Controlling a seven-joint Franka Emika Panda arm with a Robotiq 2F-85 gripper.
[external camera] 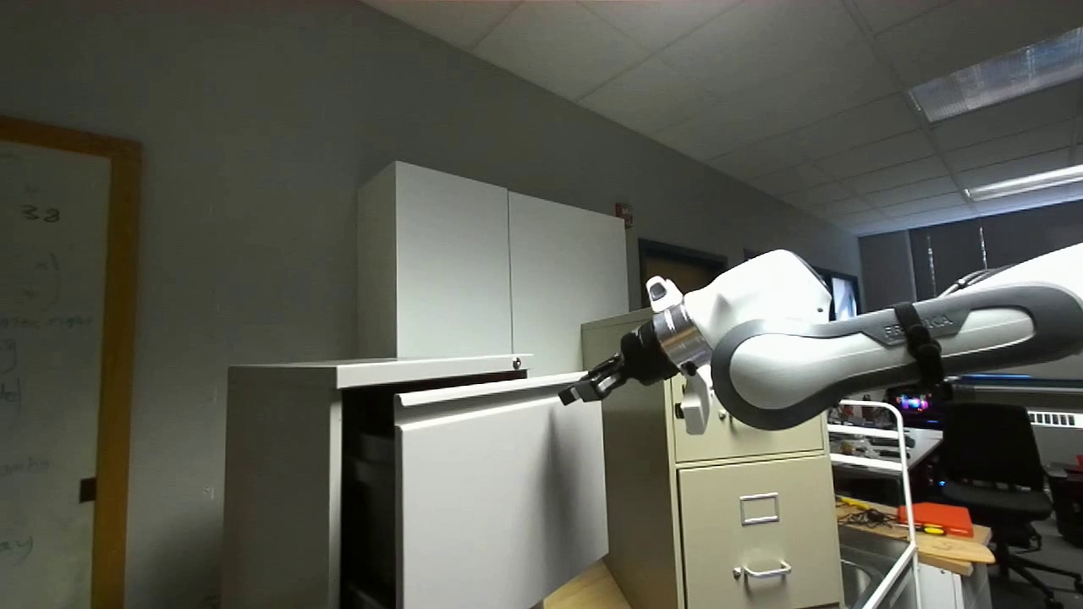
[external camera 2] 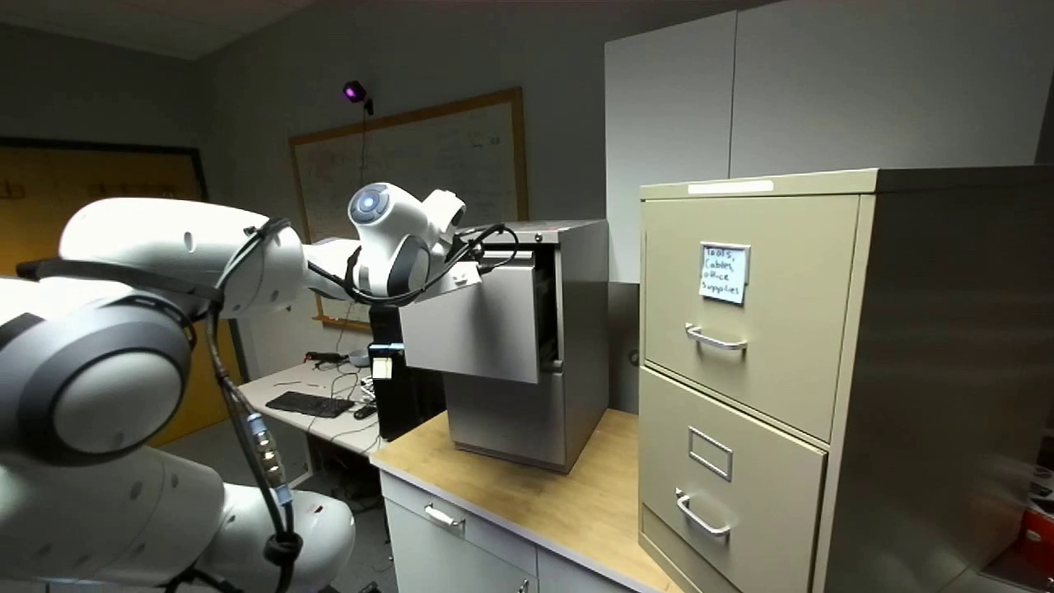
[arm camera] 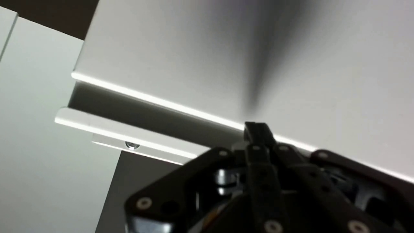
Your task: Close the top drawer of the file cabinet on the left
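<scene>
The top drawer is pulled out of the file cabinet; its plain grey-white front shows in both exterior views (external camera: 499,499) (external camera 2: 478,329) and fills much of the wrist view (arm camera: 181,48). The low file cabinet (external camera: 279,482) has a dark gap behind the drawer front; its side also shows in an exterior view (external camera 2: 583,346). My gripper (external camera: 571,393) is shut and empty, its fingertips (arm camera: 257,129) together in front of the drawer's upper edge. A shadow falls on the front just beyond the tips. I cannot tell whether they touch it. The arm mostly hides the gripper in an exterior view.
A taller beige cabinet (external camera: 757,533) stands beside the file cabinet, also in an exterior view (external camera 2: 741,313). A white cupboard (external camera: 453,262) stands behind. The cabinets stand on a wooden counter (external camera 2: 510,486). A desk with a keyboard (external camera 2: 309,403) is nearby.
</scene>
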